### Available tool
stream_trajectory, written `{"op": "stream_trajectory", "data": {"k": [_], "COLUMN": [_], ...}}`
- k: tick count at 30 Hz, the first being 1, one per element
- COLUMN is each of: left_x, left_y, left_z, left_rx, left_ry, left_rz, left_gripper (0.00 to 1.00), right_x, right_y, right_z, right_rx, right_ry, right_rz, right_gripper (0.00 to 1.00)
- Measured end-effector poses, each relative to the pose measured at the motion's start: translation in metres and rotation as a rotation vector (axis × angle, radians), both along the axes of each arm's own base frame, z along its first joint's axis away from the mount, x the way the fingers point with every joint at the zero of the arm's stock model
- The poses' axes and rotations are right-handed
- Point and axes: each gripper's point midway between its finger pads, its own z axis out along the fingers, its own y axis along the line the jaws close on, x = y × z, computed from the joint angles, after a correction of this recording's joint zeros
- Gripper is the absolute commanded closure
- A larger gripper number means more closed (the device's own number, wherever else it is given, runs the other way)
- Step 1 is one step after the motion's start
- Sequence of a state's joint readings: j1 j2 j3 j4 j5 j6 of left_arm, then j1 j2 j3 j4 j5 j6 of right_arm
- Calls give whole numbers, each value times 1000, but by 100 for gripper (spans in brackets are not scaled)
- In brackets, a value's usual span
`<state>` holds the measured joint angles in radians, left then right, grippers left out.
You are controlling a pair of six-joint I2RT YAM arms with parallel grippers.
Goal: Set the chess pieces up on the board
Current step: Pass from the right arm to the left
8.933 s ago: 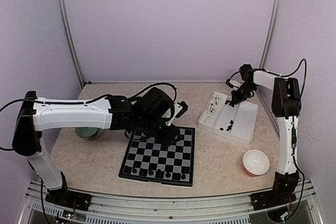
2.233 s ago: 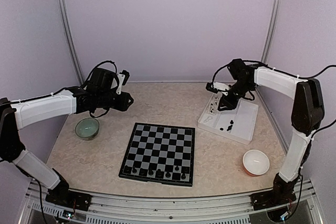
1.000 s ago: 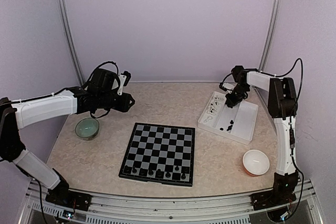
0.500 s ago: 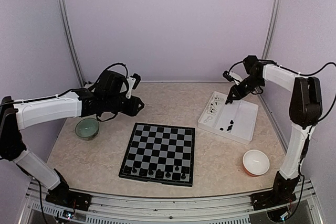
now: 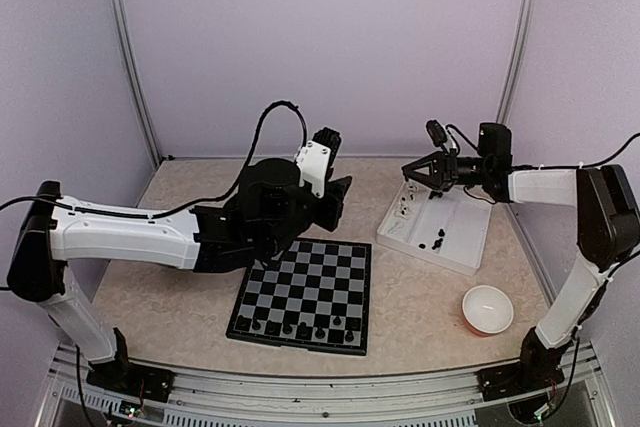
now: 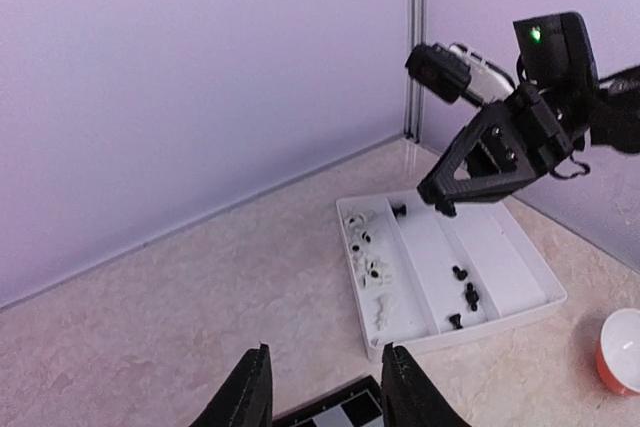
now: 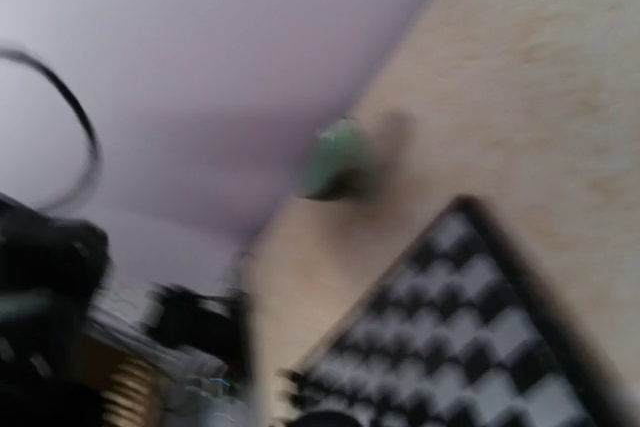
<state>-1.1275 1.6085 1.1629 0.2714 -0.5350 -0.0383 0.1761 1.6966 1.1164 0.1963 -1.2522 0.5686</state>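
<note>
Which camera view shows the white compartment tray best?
The left wrist view: the white tray is large and clear, its compartments and tiny pieces distinct. The top external view shows it small, partly behind the right arm. The blurred right wrist view shows no tray.

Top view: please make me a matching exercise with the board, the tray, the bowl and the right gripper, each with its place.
Things:
1 board
2 tray
3 bowl
4 right gripper

Places:
a near right corner of the table
b in the air, by the tray's far end
c near middle of the table
d far right, behind the bowl

Pairs: 1-c, 2-d, 3-a, 4-b
</note>
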Motion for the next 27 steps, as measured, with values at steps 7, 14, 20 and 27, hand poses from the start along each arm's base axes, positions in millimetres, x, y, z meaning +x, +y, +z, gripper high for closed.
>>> {"op": "stream_trajectory", "data": {"k": [7, 14, 20, 27], "left_x": [2, 12, 15, 16], "left_y": [-48, -72, -86, -98], "left_z": [21, 22, 27, 26], "left_rx": [22, 75, 76, 75], "left_ry": [-204, -294, -330, -342], "left_rz": [45, 51, 39, 18], "left_gripper": [62, 61, 59, 59], "right_x": [-17, -42, -53, -54], "right_y": [16, 39, 47, 49], "right_z": [50, 70, 77, 77], "right_rx": [168, 214, 224, 225], "right_ry": [23, 24, 20, 22], "right_rz": [69, 153, 183, 189], "right_gripper": [91, 89, 89, 88]}}
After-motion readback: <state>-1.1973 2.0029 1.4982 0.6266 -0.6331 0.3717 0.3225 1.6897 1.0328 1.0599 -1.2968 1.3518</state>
